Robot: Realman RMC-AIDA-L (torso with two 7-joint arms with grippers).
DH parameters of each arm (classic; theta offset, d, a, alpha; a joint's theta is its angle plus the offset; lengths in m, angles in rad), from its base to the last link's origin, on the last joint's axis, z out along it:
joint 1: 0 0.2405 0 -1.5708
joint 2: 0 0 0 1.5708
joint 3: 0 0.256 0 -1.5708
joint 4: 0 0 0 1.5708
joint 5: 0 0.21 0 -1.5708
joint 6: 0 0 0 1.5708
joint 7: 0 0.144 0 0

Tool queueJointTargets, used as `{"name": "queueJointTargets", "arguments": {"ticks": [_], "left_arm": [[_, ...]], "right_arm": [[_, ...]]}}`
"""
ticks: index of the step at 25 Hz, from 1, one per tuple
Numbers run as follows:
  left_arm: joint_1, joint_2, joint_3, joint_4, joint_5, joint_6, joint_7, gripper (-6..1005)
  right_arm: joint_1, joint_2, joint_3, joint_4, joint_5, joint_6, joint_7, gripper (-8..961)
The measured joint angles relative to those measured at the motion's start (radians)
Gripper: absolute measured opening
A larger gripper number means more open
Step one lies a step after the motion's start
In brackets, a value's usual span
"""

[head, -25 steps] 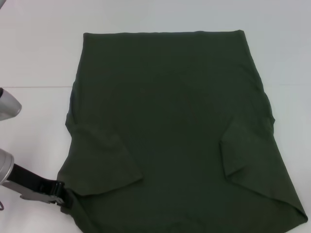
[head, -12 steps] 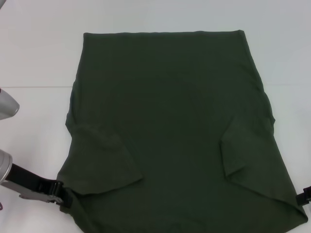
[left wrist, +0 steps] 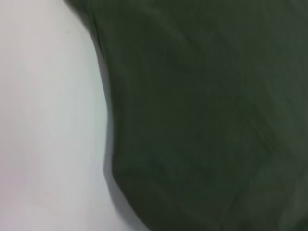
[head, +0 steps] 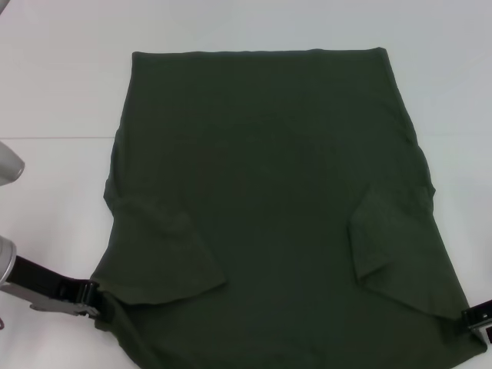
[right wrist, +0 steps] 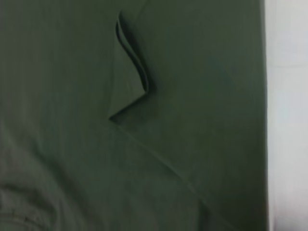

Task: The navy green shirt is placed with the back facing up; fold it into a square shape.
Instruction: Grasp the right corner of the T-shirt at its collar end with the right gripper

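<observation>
where the white table (head: 61,92) stretches out before the robot, the large dark olive-green knit shirt (head: 269,192) lies flat across its middle, straight hem at the far side and both short sleeves folded inward over the body. the black left gripper (head: 91,298) sits at the shirt's near left corner, touching the cloth edge; whether its fingers are parted or clamped on the fabric cannot be told. the black right gripper (head: 478,317) shows only as a sliver at the near right corner, just beside the cloth, and its fingers' state cannot be told either. the right wrist view shows the folded sleeve (right wrist: 132,72) lying on the shirt body.
</observation>
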Motion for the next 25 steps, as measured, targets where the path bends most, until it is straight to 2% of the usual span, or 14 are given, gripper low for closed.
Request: {"name": "queueJointTargets", "arguments": {"ticks": [25], "left_arm": [[0.001, 0.003, -0.004, -0.02, -0.007, -0.008, 0.006, 48]], "right_arm": [[-0.012, 0.011, -0.037, 0.012, -0.006, 0.036, 0.007, 790]]}}
